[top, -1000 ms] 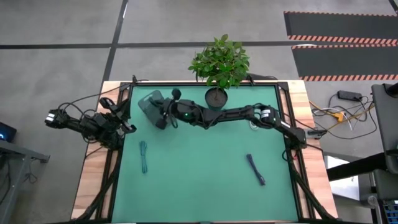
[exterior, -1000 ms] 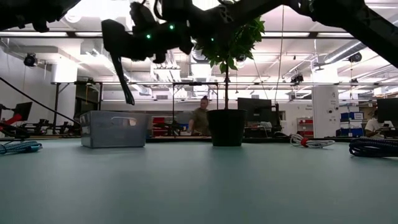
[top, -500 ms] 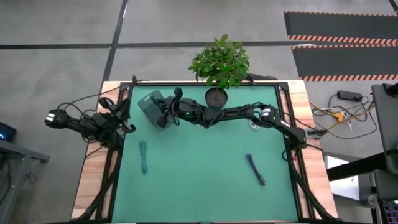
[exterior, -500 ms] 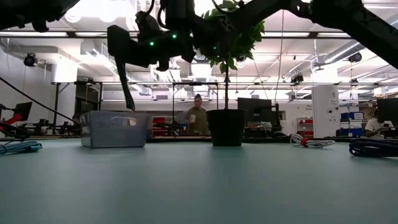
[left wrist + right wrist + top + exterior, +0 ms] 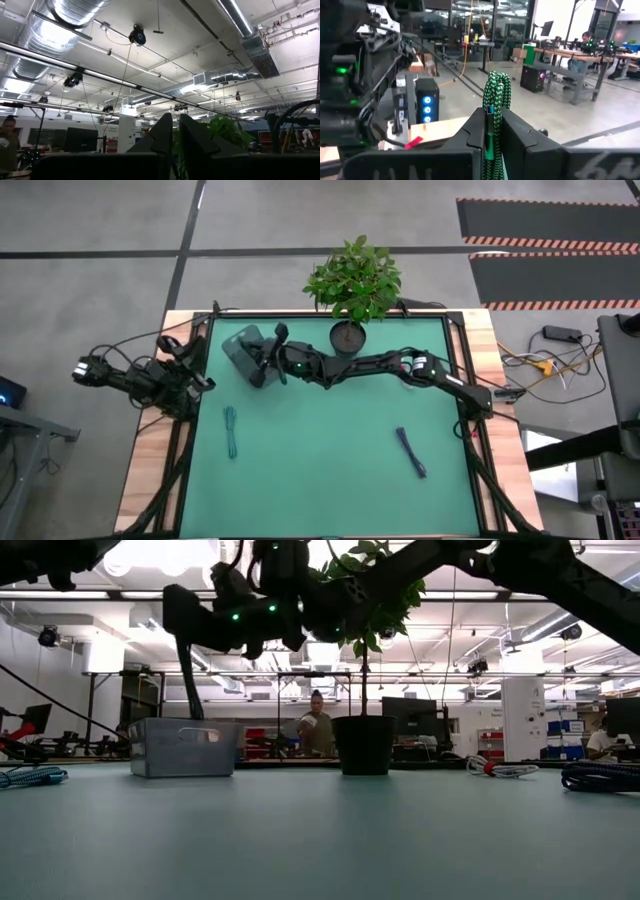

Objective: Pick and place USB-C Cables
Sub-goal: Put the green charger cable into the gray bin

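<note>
My right gripper [image 5: 262, 370] [image 5: 492, 114] reaches across to the grey plastic basket [image 5: 240, 348] [image 5: 182, 747] at the far left. It is shut on the green cable [image 5: 497, 92], just above the basket's rim. The teal cable [image 5: 231, 430] [image 5: 30, 777] lies on the mat at the left. The dark blue-purple cable [image 5: 410, 452] [image 5: 600, 776] lies at the right. The white-and-red cable [image 5: 500, 770] lies at the far right, partly under my right arm. My left gripper [image 5: 174, 131] is shut and empty at the table's left edge [image 5: 175, 375], pointing up. My right gripper pinches the green cable bundle between its two fingers [image 5: 512, 132], on the bundle's upper part. The looped end [image 5: 497, 87] sticks out past the fingertips. The cable is lifted clear of the table; in the low view the fingers [image 5: 187, 690] point sideways over the basket.
A potted plant [image 5: 350, 290] [image 5: 364, 745] stands at the far edge, right beside my right arm. The green mat [image 5: 320, 470] is bare between the cables. A person [image 5: 315, 730] stands in the room behind the table.
My right gripper has stayed in place, over the basket. Its fingers have stayed roughly level, still shut on the green cable.
</note>
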You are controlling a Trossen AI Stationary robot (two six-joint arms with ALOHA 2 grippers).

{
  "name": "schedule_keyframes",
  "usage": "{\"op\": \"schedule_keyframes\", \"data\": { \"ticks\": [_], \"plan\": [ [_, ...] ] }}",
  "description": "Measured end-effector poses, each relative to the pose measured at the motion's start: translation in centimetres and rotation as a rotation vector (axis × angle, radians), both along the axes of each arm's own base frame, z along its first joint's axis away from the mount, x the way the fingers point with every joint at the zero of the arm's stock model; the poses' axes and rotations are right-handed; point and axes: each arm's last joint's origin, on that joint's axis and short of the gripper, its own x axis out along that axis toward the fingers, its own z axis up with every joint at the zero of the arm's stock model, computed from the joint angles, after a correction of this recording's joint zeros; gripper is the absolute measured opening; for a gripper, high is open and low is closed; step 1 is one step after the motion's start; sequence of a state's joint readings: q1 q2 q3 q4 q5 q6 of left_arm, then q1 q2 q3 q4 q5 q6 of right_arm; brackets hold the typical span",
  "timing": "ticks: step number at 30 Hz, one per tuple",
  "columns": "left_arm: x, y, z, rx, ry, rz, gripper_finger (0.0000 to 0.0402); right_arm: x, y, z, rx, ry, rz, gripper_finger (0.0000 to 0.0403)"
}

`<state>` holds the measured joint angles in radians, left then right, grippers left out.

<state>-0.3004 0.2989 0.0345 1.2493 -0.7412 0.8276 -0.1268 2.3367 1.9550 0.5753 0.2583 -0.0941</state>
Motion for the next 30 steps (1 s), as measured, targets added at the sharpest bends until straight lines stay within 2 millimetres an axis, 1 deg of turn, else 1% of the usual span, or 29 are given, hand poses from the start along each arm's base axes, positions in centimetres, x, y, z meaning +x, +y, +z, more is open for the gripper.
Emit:
{"op": "schedule_keyframes", "data": {
  "ticks": [5, 9, 12, 14, 18, 26, 30],
  "plan": [
    [-0.1, 0.0, 0.0, -0.001, -0.005, 0.000, 0.0019, 0.9, -0.1, 0.6, -0.011, 0.014, -0.002, 0.0027],
    [-0.1, 0.0, 0.0, -0.001, -0.006, 0.000, 0.0019, 1.4, -0.6, 1.5, 0.007, 0.083, -0.010, 0.0027],
    [-0.1, 0.0, 0.0, -0.002, -0.007, 0.000, 0.0019, 1.4, -1.4, 1.9, 0.058, 0.118, -0.022, 0.0027],
    [-0.1, 0.0, 0.0, -0.002, -0.007, 0.000, 0.0019, 1.2, -2.3, 2.1, 0.100, 0.147, -0.040, 0.0027],
    [-0.1, 0.0, 0.0, -0.002, -0.007, 0.000, 0.0019, 0.9, -3.5, 1.8, 0.147, 0.176, -0.060, 0.0027],
    [-0.1, 0.0, 0.0, -0.002, -0.007, 0.000, 0.0019, 0.9, -3.7, 1.2, 0.164, 0.190, -0.060, 0.0027],
    [-0.1, 0.0, 0.0, -0.002, -0.007, 0.000, 0.0019, 1.1, -3.7, 0.2, 0.169, 0.208, -0.064, 0.0027]
  ]
}}
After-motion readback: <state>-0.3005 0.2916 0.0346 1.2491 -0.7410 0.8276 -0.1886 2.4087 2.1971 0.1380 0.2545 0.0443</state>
